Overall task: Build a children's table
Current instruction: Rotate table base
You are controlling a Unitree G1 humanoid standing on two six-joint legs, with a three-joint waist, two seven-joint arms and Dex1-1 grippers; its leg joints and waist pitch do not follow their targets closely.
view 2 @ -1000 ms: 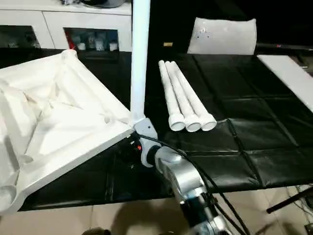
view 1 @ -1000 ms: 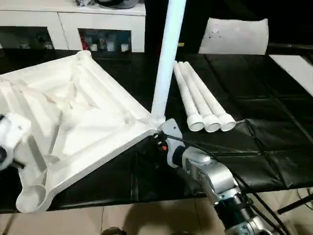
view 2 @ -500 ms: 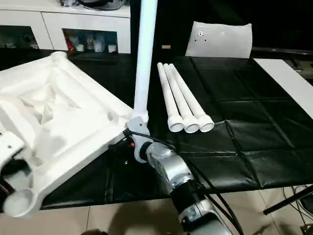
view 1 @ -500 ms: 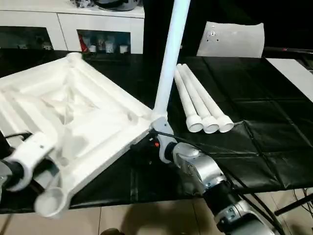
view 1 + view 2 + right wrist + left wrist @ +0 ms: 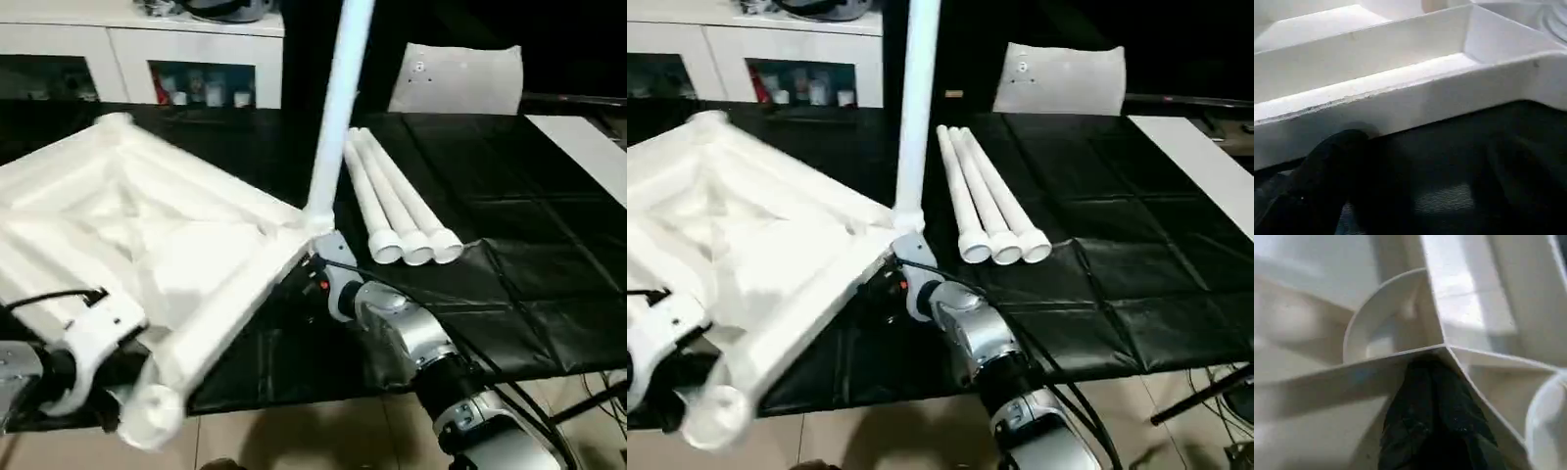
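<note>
Where the worktop (image 5: 549, 215) meets its near-left edge, your left gripper (image 5: 1432, 396) has its closed fingers pushed into a corner between ribs of the tilted table top (image 5: 147, 235). One leg (image 5: 338, 108) stands in its corner socket beside your right gripper (image 5: 1415, 191), fingers apart. Three loose legs (image 5: 397, 201) lie mid-worktop.

No readable text, label, brand, number or sign can be made out on anything in these views. The white plastic surfaces are plain, and the small items in the cabinet openings behind are too small and blurred for any lettering on them to be read.
</note>
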